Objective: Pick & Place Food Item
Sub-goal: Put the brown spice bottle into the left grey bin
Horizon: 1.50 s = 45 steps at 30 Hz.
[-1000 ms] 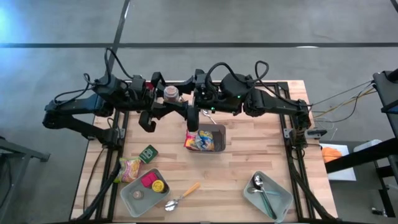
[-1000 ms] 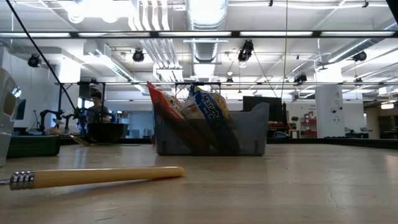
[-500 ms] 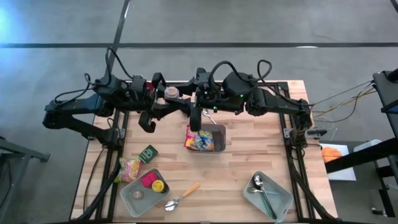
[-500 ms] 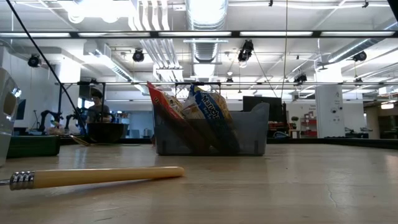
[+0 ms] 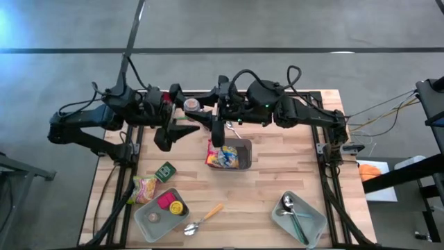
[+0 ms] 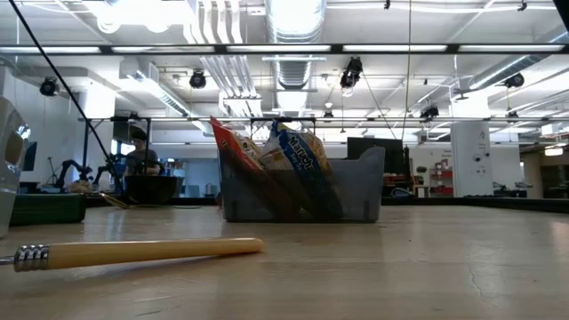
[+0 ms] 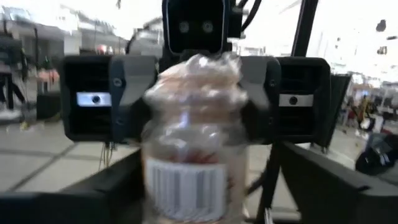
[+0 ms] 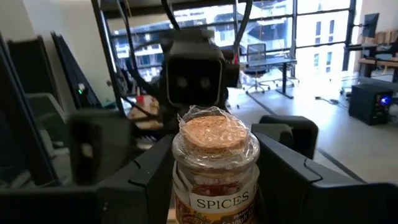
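Wooden table [image 5: 277, 173] under both arms. Grey bin [image 5: 242, 154] with snack bags [image 5: 221, 157] sits just below the right gripper [image 5: 200, 112], toward the table's front. Two grey trays near the front edge: one [image 5: 148, 223] well off from the left gripper [image 5: 186, 123], holding small items; the other [image 5: 316, 222] holding spoons. Wooden-handled spoon [image 5: 203, 219] lies between the trays.

Spice jar [image 8: 214, 169], cork-topped and plastic-wrapped, is up off the table between the two grippers. Right gripper's fingers [image 8: 153, 180] clamp it on both sides. Left gripper faces the same jar with jaws spread wide, fingers apart from the glass.
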Available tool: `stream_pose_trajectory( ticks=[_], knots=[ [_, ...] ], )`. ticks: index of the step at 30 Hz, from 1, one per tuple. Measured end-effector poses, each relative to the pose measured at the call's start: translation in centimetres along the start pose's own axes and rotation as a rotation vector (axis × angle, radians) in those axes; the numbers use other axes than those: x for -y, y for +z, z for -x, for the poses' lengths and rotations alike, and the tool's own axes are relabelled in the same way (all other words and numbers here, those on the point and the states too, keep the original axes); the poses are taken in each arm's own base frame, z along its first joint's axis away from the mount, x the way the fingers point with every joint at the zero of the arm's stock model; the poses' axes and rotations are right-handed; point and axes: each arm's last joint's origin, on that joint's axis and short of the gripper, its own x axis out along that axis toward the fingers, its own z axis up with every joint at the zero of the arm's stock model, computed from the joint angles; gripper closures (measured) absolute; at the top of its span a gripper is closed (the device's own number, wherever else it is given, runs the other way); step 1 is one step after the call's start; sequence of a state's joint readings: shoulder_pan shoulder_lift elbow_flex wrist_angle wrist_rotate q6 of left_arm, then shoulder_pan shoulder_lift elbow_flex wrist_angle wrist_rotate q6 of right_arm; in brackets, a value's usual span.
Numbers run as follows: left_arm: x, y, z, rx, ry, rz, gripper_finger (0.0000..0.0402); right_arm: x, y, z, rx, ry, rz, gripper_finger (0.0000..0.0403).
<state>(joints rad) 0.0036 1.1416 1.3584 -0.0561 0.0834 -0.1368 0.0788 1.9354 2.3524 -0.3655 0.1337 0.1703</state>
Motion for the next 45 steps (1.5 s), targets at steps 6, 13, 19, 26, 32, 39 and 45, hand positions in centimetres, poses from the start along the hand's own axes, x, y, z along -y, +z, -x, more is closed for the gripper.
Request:
stream_pose_trajectory(
  ticks=[6, 13, 19, 26, 32, 39, 45],
  knots=[
    [0.1, 0.6, 0.6, -0.103, 0.027, 0.061, 0.0018, 0.1, -0.6, -0.1, -0.059, -0.009, 0.060, 0.0220],
    [0.2, 1.4, 1.5, -0.182, 0.068, 0.142, 0.0064, 0.1, -1.5, -0.1, -0.137, -0.004, 0.106, 0.0220],
    [0.0, 1.8, 2.7, -0.249, 0.215, 0.349, 0.0084, 0.2, -2.7, 0.0, -0.249, -0.022, 0.132, 0.0220],
    [-1.4, 0.8, 4.2, -0.398, 0.457, 0.677, 0.0085, 0.8, -3.6, 0.4, -0.347, -0.125, 0.228, 0.0220],
    [-1.8, 0.4, 4.1, -0.413, 0.500, 0.759, 0.0085, 1.1, -5.0, 0.5, -0.468, -0.163, 0.277, 0.0220],
    [-2.3, -1.2, 2.0, -0.492, 0.505, 0.825, 0.0085, 1.3, -7.7, -1.3, -0.554, -0.170, 0.304, 0.0220],
    [-2.6, -2.7, 0.8, -0.579, 0.525, 0.856, 0.0085, 1.5, -7.9, -1.4, -0.554, -0.223, 0.295, 0.0220]
  ],
)
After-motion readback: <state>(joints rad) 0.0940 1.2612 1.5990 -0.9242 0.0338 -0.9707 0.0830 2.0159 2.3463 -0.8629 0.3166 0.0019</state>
